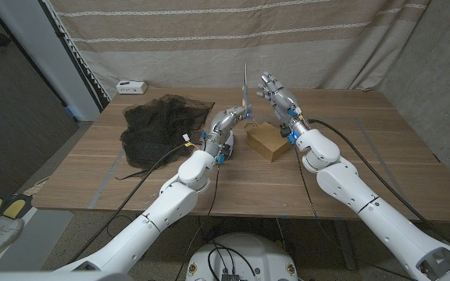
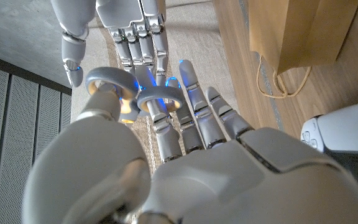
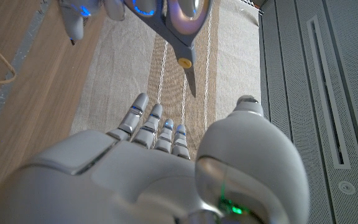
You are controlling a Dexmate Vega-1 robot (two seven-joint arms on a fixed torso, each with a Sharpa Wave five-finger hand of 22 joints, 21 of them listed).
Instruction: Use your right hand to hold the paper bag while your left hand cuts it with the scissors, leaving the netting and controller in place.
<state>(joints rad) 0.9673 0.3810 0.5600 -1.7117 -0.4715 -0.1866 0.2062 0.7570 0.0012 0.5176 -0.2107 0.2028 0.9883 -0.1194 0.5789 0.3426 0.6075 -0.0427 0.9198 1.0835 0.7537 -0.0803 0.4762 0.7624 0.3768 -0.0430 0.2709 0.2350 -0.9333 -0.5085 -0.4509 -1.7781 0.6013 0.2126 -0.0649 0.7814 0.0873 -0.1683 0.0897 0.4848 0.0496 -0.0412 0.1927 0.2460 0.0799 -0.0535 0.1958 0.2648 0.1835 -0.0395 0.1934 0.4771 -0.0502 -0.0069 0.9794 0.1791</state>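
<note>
On the worktop's (image 1: 131, 183) left part lies the netting (image 1: 161, 122), a dark crumpled heap, with a small white box (image 1: 131, 87) behind it at the far left corner. The left robot hand (image 1: 236, 117) is raised over the middle of the worktop, its fingers through the loops of the scissors (image 1: 245, 92), which it grips with the blades pointing straight up. In the left wrist view the grey handles (image 2: 133, 94) sit around its thumb and a finger. Just under that hand, partly hidden by the arm, is the white controller (image 2: 347, 130).

The bag (image 1: 266, 140), brown paper with cord handles (image 2: 277, 84), lies flat on the worktop between the two arms, touched by neither robot hand. The right robot hand (image 1: 278, 97) is lifted above and behind the bag, close beside the scissors, fingers apart and stretched upward, holding nothing.

Right of the right arm the worktop is bare wood out to its right edge. A striped cloth backdrop (image 1: 287, 39) hangs just behind the far edge.
</note>
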